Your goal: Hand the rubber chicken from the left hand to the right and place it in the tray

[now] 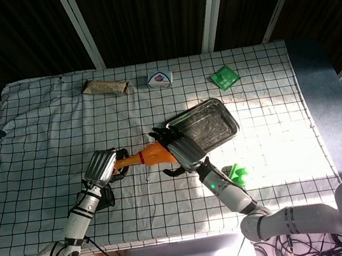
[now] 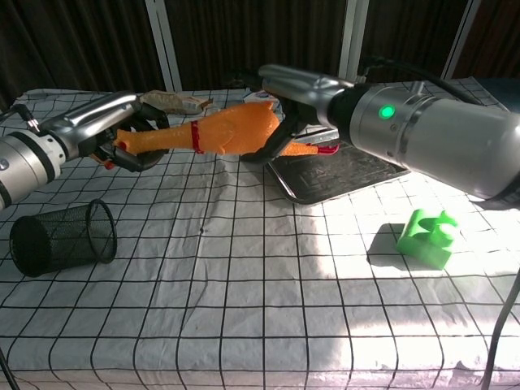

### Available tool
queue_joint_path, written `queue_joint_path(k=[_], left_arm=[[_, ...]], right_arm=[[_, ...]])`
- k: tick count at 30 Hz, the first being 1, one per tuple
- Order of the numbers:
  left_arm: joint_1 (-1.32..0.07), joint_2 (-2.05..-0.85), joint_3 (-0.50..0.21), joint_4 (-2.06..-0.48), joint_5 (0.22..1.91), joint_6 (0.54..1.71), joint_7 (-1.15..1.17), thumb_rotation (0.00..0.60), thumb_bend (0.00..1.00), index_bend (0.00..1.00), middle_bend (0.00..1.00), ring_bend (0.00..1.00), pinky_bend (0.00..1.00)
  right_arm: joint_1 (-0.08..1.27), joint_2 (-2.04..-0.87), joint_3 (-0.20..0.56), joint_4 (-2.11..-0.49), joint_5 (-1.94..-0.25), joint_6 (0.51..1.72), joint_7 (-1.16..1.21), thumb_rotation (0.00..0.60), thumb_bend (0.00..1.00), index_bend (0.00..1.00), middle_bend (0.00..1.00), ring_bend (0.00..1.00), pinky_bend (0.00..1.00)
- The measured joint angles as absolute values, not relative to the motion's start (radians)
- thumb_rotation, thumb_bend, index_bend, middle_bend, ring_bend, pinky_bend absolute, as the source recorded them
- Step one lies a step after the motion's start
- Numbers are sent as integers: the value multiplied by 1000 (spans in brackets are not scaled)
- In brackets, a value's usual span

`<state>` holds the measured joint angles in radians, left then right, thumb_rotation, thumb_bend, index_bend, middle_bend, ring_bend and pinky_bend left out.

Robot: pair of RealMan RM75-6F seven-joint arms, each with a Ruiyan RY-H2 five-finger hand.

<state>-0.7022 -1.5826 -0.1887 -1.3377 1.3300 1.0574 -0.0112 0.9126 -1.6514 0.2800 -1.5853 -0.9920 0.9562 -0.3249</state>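
Observation:
The orange rubber chicken (image 2: 227, 130) with a red neck band hangs level above the checked cloth, between both hands. My left hand (image 2: 122, 134) curls around its head and neck end. My right hand (image 2: 284, 97) is open around its body from above and behind, and the red feet stick out toward the tray. In the head view the chicken (image 1: 153, 156) spans from the left hand (image 1: 102, 166) to the right hand (image 1: 184, 150). The metal tray (image 2: 349, 175) lies just right of the right hand, with nothing in it; in the head view the tray (image 1: 212, 125) sits behind that hand.
A black mesh cup (image 2: 61, 236) lies on its side under the left arm. A green block (image 2: 426, 236) stands right of the tray's near end. A brown packet (image 1: 107, 86), a white and blue pack (image 1: 159, 78) and a green packet (image 1: 224, 77) lie along the far edge.

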Motion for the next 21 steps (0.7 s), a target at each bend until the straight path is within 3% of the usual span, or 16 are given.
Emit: queue_joint_path(k=[5, 7, 10, 11, 14, 15, 17, 21], left_arm=[[-701, -1586, -189, -1346, 1334, 1068, -3, 600, 826, 613, 767, 535, 717], [-700, -1589, -191, -1346, 1332, 1072, -1, 600, 826, 613, 767, 535, 717], [-698, -1588, -192, -1347, 1330, 1074, -2, 600, 827, 613, 768, 535, 717], [-697, -1588, -192, -1348, 1330, 1074, -3, 600, 827, 613, 767, 535, 717], [-696, -1586, -192, -1356, 1329, 1074, -7, 600, 826, 612, 768, 536, 717], [-695, -1587, -192, -1358, 1329, 1075, -6, 600, 826, 612, 768, 536, 717], [-694, -1587, -191, -1360, 1330, 1075, -7, 600, 826, 612, 768, 536, 717], [-693, -1584, -189, -1366, 1332, 1075, -15, 600, 819, 611, 766, 534, 716]], right_arm=[[921, -1663, 276, -1576, -971, 941, -331, 600, 162, 0, 0, 0, 1], [927, -1673, 276, -1571, -954, 935, -338, 600, 163, 39, 47, 14, 71], [929, -1693, 278, -1560, -951, 960, -353, 600, 213, 390, 353, 265, 384], [929, -1701, 279, -1556, -953, 973, -357, 600, 257, 537, 480, 406, 515], [926, -1730, 283, -1539, -969, 1021, -363, 600, 404, 863, 766, 705, 750], [924, -1741, 286, -1531, -977, 1040, -363, 600, 446, 935, 823, 762, 806], [919, -1758, 292, -1521, -991, 1066, -359, 600, 481, 994, 872, 809, 869], [912, -1770, 297, -1508, -1007, 1086, -367, 600, 500, 1000, 889, 824, 897]])
